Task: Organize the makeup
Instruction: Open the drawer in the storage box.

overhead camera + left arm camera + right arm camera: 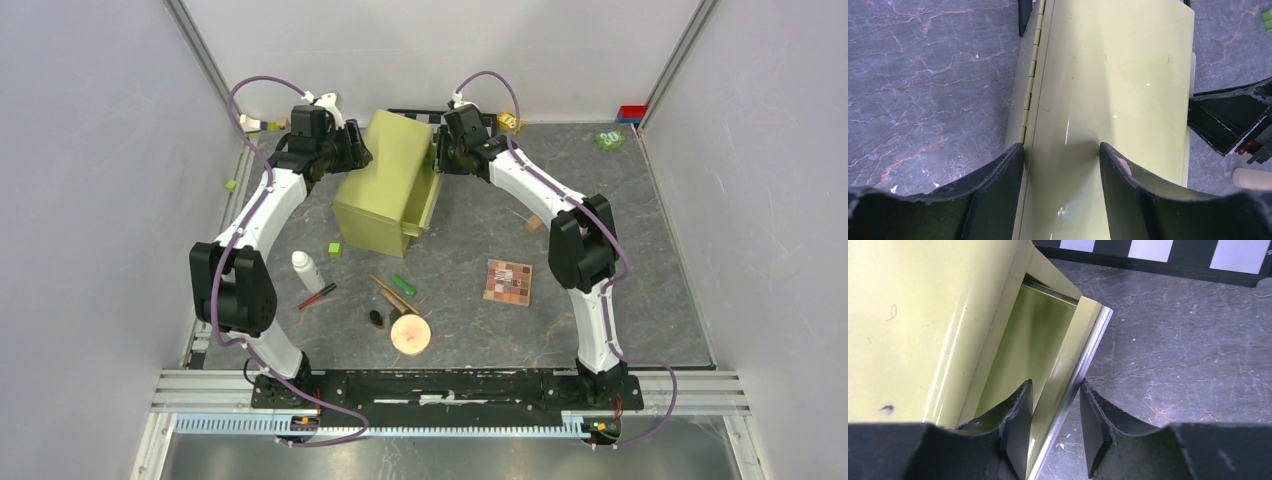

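Table [640, 230]: grey marbled top, walled on three sides.
Upper centre: olive-green hinged box [385, 185].
Centre left: white bottle [308, 271], red pencil [317, 296], small green cube [334, 248].
Lower centre: green tube [403, 284], bronze tube [394, 295], black brush [376, 319], round peach compact [410, 334].
Centre right: square eyeshadow palette [508, 282], wooden cube [534, 224].
Upper right corner: green, red-blue and yellow oddments.
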### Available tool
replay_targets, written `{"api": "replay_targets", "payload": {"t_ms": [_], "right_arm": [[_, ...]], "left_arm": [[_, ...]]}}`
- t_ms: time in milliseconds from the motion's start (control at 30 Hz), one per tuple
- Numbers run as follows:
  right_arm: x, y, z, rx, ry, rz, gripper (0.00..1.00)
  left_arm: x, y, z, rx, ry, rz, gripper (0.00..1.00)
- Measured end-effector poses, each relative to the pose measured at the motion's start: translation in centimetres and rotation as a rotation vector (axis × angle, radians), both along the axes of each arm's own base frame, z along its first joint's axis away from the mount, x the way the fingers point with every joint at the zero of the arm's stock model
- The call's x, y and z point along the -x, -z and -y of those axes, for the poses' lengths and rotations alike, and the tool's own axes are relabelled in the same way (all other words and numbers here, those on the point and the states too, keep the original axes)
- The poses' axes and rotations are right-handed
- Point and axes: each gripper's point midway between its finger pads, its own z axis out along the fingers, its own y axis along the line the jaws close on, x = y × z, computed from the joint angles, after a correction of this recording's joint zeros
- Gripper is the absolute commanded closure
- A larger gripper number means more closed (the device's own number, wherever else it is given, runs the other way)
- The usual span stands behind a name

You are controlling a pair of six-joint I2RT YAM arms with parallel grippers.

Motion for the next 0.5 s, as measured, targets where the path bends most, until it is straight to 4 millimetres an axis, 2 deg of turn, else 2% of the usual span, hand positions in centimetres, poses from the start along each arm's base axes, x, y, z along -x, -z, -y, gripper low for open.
{"api": "replay_targets", "payload": {"t_ms": [500], "right_arm": [[0.0,-0.1,1.2,0.086,0.047,0.011,0.74]], "left_arm": [[0.0,0.0,0.0,0.0,0.0,0.0,0.37]]}}
